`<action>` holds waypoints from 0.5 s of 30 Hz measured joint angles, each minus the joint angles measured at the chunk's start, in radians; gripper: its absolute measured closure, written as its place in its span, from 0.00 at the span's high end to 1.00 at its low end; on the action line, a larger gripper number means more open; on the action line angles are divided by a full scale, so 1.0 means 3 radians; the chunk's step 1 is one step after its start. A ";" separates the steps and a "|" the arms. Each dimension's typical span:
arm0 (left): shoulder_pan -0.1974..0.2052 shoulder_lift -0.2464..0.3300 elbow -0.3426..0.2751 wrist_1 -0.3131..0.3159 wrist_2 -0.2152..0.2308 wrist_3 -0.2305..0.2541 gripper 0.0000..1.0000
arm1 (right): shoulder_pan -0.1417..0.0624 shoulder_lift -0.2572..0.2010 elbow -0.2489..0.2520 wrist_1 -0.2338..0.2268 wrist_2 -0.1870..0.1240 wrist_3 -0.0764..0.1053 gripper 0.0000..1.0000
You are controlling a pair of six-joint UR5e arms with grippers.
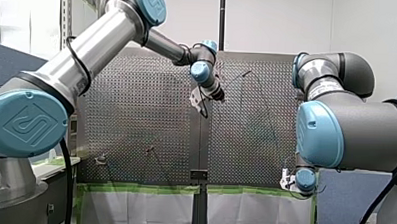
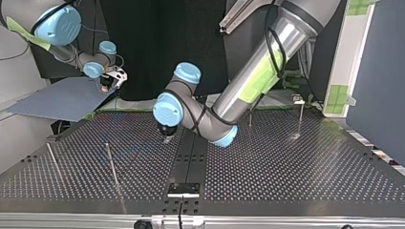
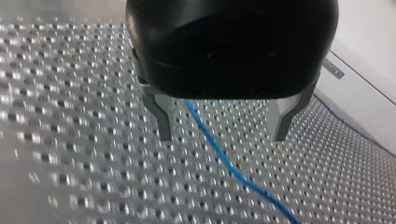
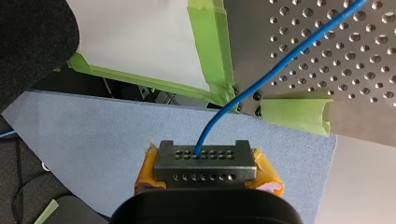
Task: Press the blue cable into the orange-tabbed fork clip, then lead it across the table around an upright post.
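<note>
Blue cable (image 3: pixel 219 149) runs over the worktop (image 3: pixel 70 140) between the wide-spread metal fingers (image 3: pixel 163 119) of my left tool (image 3: pixel 222 137), nearer one finger. I'd centre on it, then drop straight and close gently. Its long axis slants away ahead of the tool. Off the worktop's corner, upper left of the top view, my right tool (image 4: pixel 205 156) is clamped on the metal block at its end.

My left arm, silver-tubed with blue joint caps (image 1: pixel 101 38), reaches far forward, wrist bent down. Its black gripper with bare metal fingers (image 3: pixel 222 137) points downward, fingers spread wide apart. My right grey arm (image 1: pixel 353 132) folds low and close, and its yellow-padded gripper (image 4: pixel 204 156) holds a metal block that the thin blue cable (image 4: pixel 261 77) runs from.
</note>
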 joint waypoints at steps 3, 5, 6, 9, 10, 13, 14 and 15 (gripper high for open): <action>-0.0026 0.0065 0.0000 -0.0019 -0.0016 0.0031 1.00 | 0.0005 0.0000 -0.0001 0.0000 0.0000 0.0000 0.00; -0.0049 0.0123 -0.0001 -0.0047 -0.0034 0.0073 1.00 | 0.0008 0.0000 -0.0001 0.0000 0.0001 0.0000 0.00; -0.0060 0.0150 -0.0001 -0.0060 -0.0049 0.0097 1.00 | 0.0008 0.0000 -0.0001 0.0000 0.0002 0.0000 0.00; -0.0092 0.0246 -0.0001 -0.0101 -0.0123 0.0190 1.00 | 0.0010 0.0000 -0.0002 -0.0003 0.0003 0.0000 0.00; -0.0104 0.0287 -0.0001 -0.0113 -0.0161 0.0231 1.00 | 0.0010 0.0000 -0.0001 -0.0003 0.0002 0.0000 0.00; -0.0127 0.0384 0.0000 -0.0133 -0.0254 0.0328 1.00 | 0.0011 0.0000 -0.0001 -0.0004 0.0003 0.0000 0.00; -0.0134 0.0413 0.0001 -0.0136 -0.0284 0.0357 1.00 | 0.0013 0.0000 -0.0001 -0.0004 0.0003 0.0000 0.00; -0.0141 0.0443 0.0002 -0.0138 -0.0313 0.0387 1.00 | 0.0014 0.0000 -0.0001 -0.0005 0.0003 0.0000 0.00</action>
